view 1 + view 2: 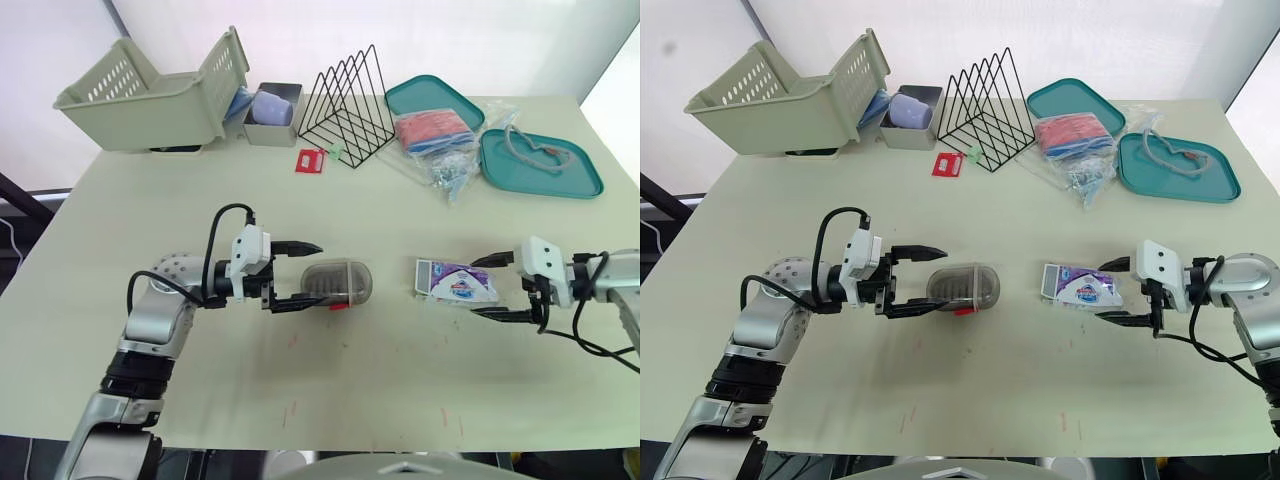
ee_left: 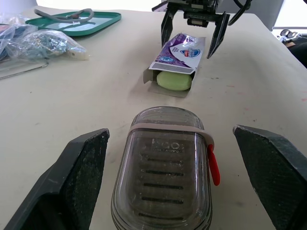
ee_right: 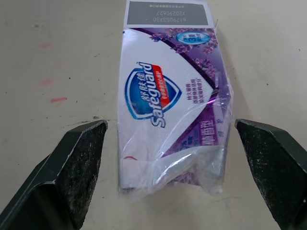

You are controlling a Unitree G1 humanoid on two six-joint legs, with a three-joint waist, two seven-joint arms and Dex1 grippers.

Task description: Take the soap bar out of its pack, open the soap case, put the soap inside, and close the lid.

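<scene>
The right gripper [image 1: 478,288] is held spread wide, with nothing grasped; the crumpled, closed end of the soap pack [image 3: 168,110] lies flat on the table [image 1: 380,400] between its two fingers, and a gap is seen on either side. The step in hand is judged to be the freeing of the bar. A close on this near end alone is advised, so that the soap is not pinned inside; the card looks thin and already dented, so a light squeeze should be preferred, and slipping of the glossy wrap is to be expected. Farther from that gripper, the pack is seen as white and purple with a blue shield mark; at its far end the flap is open and the pale green soap bar [image 2: 173,80] is exposed in the mouth, not yet drawn out. Farther on again, the soap case [image 2: 165,182], a smoky, rounded, ribbed box, is found lying shut, with a band across it and a red tab [image 2: 214,165] at one side; it is straddled by the left gripper [image 1: 308,273], likewise spread and clamped on nothing.
</scene>
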